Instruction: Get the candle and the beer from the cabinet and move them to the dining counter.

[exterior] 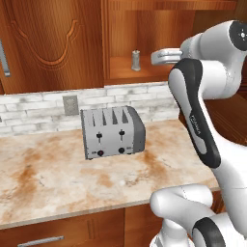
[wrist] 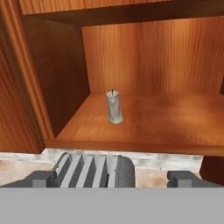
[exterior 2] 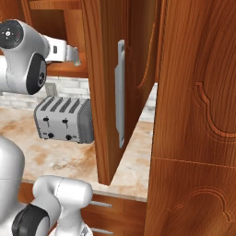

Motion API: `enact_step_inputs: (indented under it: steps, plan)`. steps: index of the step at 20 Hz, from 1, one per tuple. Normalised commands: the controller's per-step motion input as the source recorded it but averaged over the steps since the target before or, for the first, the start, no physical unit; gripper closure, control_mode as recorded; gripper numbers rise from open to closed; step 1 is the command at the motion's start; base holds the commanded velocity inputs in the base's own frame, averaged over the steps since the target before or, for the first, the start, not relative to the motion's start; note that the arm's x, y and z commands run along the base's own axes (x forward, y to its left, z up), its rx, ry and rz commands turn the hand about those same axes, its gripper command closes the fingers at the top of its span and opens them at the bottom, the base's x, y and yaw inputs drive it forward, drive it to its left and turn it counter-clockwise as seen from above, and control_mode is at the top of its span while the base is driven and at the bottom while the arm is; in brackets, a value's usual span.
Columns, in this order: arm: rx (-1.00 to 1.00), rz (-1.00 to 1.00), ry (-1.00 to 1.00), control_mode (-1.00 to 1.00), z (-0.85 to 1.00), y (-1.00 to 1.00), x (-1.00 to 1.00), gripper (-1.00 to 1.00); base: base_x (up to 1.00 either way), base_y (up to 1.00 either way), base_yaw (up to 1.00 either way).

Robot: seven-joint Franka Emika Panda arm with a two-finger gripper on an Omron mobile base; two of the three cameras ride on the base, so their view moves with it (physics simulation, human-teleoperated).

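From the left base view, my arm reaches up toward the open cabinet [exterior: 140, 53] above the counter [exterior: 48, 178], and my gripper [exterior: 155, 57] sits at the mouth of the shelf, level with the candle [exterior: 136, 60] so that I can go straight in at it rather than down from above. The candle stands upright on the wooden shelf, set back from the front edge and apart from my gripper. Below, the toaster [exterior: 112, 131] stands against the brick backsplash, which is why I keep high over it. From the right base view, the swung-out cabinet door [exterior 2: 115, 92] with its silver bar handle [exterior 2: 120, 92] hides most of the shelf; I see my hand in full view to the left of its edge, so I judge the door is wide enough open to leave me room. From the hand view, the candle [wrist: 114, 107] stands nearly centred ahead of me, alone on the shelf [wrist: 166, 118] with bare wood around it, and my two fingertips [wrist: 41, 178] stand wide apart at either side of the lower frame, ready to straddle it. The top of the toaster [wrist: 94, 169] lies beneath me. I see no beer bottle on this part of the shelf.
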Motion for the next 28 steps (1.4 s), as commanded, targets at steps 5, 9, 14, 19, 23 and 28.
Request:
enact_step_inputs:
  steps: [5, 9, 14, 19, 23, 28]
  plan:
    - [0.00, 0.00, 0.00, -1.00, -0.16, 0.05, 0.40, -1.00, 0.00, 0.00, 0.00]
    - [0.00, 0.01, 0.00, -1.00, -0.19, 0.05, 0.33, -1.00, 0.00, 0.00, 0.00]
    - [0.00, 0.03, 0.00, -1.00, -0.19, 0.01, 0.34, -1.00, 0.00, 0.00, 0.00]
    - [0.00, 0.02, 0.00, -1.00, -0.09, 0.00, 0.37, -1.00, 0.00, 0.00, 0.00]
    - [0.00, 0.00, 0.00, -1.00, 0.00, 0.05, 0.34, -1.00, 0.00, 0.00, 0.00]
    - [0.00, 0.00, 0.02, -1.00, 0.00, 0.13, 0.26, -1.00, 0.00, 0.00, 0.00]
